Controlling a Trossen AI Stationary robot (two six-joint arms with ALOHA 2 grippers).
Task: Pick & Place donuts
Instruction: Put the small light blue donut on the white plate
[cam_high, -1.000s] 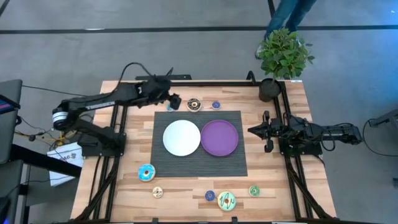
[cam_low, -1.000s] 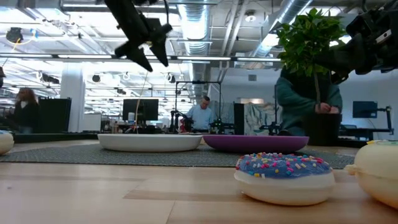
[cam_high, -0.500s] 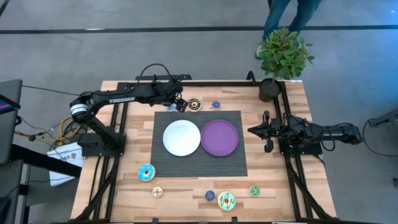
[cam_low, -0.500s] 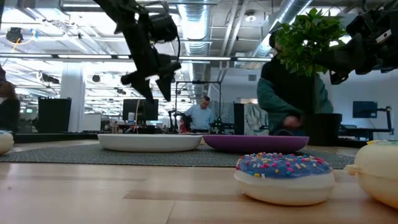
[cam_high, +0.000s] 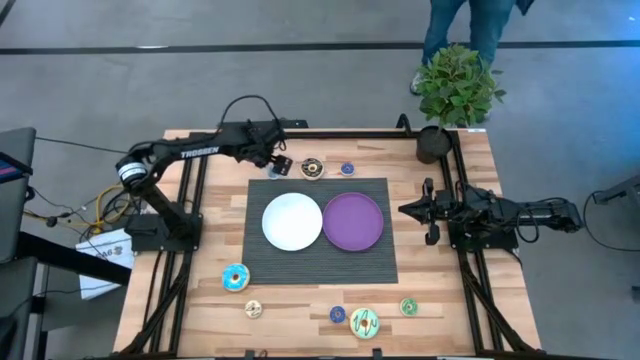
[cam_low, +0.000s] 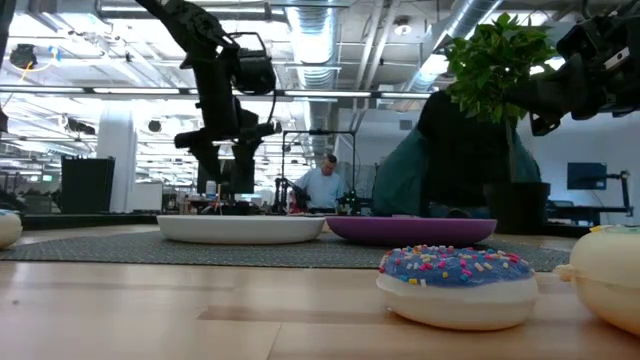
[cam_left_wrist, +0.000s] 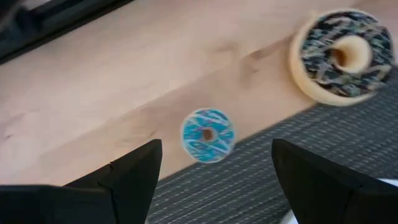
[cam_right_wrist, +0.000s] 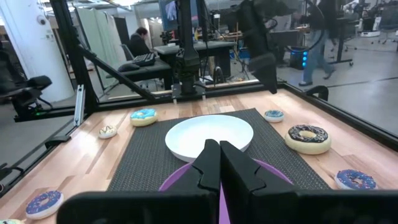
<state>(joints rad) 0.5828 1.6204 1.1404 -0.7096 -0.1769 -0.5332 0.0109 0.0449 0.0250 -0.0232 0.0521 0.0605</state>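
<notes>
Both plates (cam_high: 292, 222) lie bare, no donut placed; my left gripper (cam_high: 277, 169), fingers spread, hangs over a small blue donut (cam_left_wrist: 208, 135) just beyond the white plate; my right gripper (cam_high: 405, 210), fingers pressed together, waits.

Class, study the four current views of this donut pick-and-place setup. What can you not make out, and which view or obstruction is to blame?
- Small blue donut: the left gripper covers it from above; the left wrist view shows it between the open fingers, blurred.
- Cream-coloured object in the low view: cut off by the right edge.
- Sprinkle details on the near-edge donuts: too small in the high view.
- Right gripper, shut: hides part of the purple plate.
</notes>
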